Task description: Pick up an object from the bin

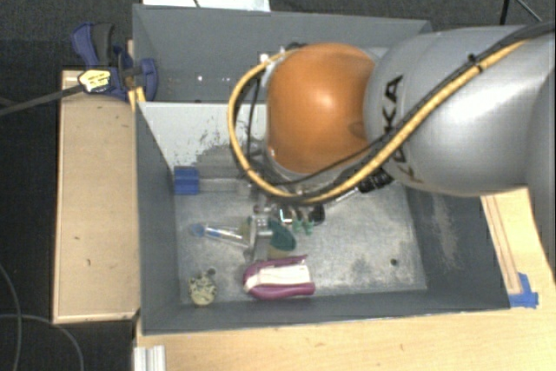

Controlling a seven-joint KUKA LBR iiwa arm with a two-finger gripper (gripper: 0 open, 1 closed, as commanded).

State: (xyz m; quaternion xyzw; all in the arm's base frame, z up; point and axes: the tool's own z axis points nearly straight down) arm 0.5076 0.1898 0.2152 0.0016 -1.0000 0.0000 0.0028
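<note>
Grey metal made up the bin (408,274), and the claw (268,226) was low inside it, near the middle of the floor, right by a small green thing (283,232). I could not tell if the claw was wide or narrow, or if it held anything. That was the first worry, I think: if the claw was not lined up on the green thing, it could close on air. It could also nip just an edge, so the thing slipped out on the way up. The green thing looked small and bumpy, so it might pop away to one side. A clear tube with a blue end (217,232) lay just beside the claw at 9 o'clock. A purple and white thing (278,279) lay near it at 6 o'clock. The claw could bump these, or catch the tube by mistake, since they were so close. If it went down too far, it could press hard on the metal floor. A blue block (186,181) at 10 o'clock and a little tan lump (203,289) at 7 o'clock were well apart from it and looked safe. The big silver arm (469,117) stretched in from 3 o'clock and bent down over the bin. Its round orange cover (317,104) sat above the claw and hid most of it. A yellow cable (236,122) looped round the cover at 9 o'clock.
</note>
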